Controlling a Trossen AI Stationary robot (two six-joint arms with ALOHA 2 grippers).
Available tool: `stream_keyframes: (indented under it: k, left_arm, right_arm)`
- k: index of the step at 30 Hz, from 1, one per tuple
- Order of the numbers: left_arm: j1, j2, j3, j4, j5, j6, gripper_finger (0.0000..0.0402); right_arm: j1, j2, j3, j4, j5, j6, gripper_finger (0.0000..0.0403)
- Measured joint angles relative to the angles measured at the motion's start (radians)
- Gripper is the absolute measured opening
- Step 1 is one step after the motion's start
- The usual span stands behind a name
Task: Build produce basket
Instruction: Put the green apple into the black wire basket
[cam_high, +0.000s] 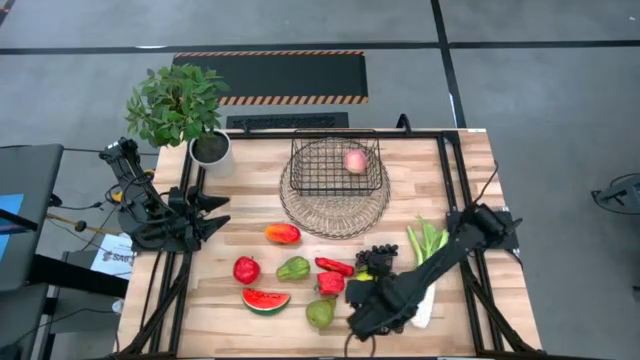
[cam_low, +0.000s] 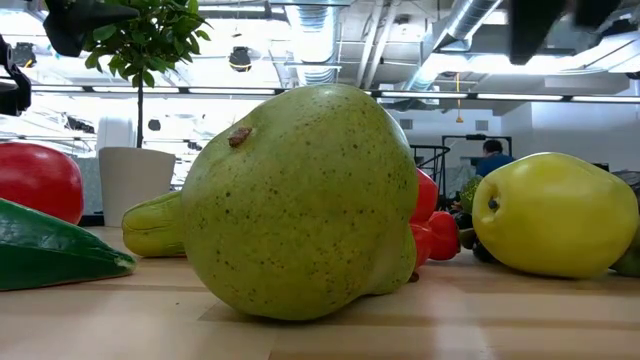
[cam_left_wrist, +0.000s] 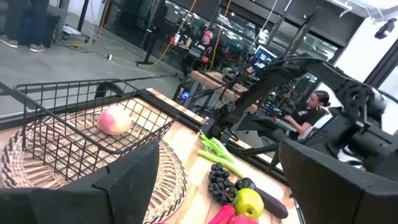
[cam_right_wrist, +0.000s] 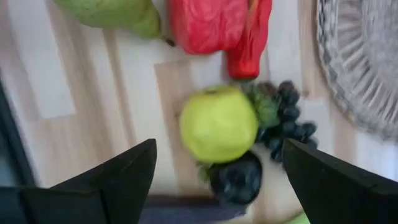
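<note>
Spread right gripper (cam_right_wrist: 214, 165) above yellow-green round apple (cam_right_wrist: 218, 124), hemmed by dark grapes (cam_right_wrist: 287, 118), red chili (cam_right_wrist: 250, 45); pink peach (cam_high: 354, 161) inside dark wire-mesh basket (cam_high: 310, 182). Left gripper (cam_high: 212, 213) spread beside basket.

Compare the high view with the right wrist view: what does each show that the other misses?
Only the high view shows the basket with a peach inside, standing on the round wicker tray, plus the potted plant, the watermelon slice and the left gripper, open near the table's left edge. Only the right wrist view shows the yellow-green apple in full, centred between the right gripper's open fingers. Both show the dark grapes, the red chili and the light wooden table.
</note>
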Motion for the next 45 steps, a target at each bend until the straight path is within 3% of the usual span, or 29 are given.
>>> stream_keyframes:
  k: [7, 15, 19, 35, 45]
  left_arm:
    - [0.000, 0.000, 0.000, -0.005, -0.005, -0.001, 0.0316]
    - [0.000, 0.000, 0.000, -0.005, -0.041, -0.002, 0.0315]
    - [0.000, 0.000, 0.000, -0.005, -0.042, -0.003, 0.0315]
    - [0.000, 0.000, 0.000, -0.009, -0.042, -0.010, 0.0315]
    - [0.000, 0.000, 0.000, -0.013, -0.040, -0.010, 0.0315]
  right_arm:
    - [-0.056, -0.070, -0.185, 0.187, -0.065, -0.138, 0.0365]
    - [-0.087, -0.308, -0.557, 0.547, -0.104, -0.138, 0.0365]
    - [-0.090, -0.350, -0.679, 0.710, -0.106, -0.132, 0.0365]
    - [-0.089, -0.230, -0.700, 0.745, -0.104, -0.083, 0.0363]
    - [-0.089, -0.228, -0.697, 0.737, -0.120, -0.052, 0.0304]
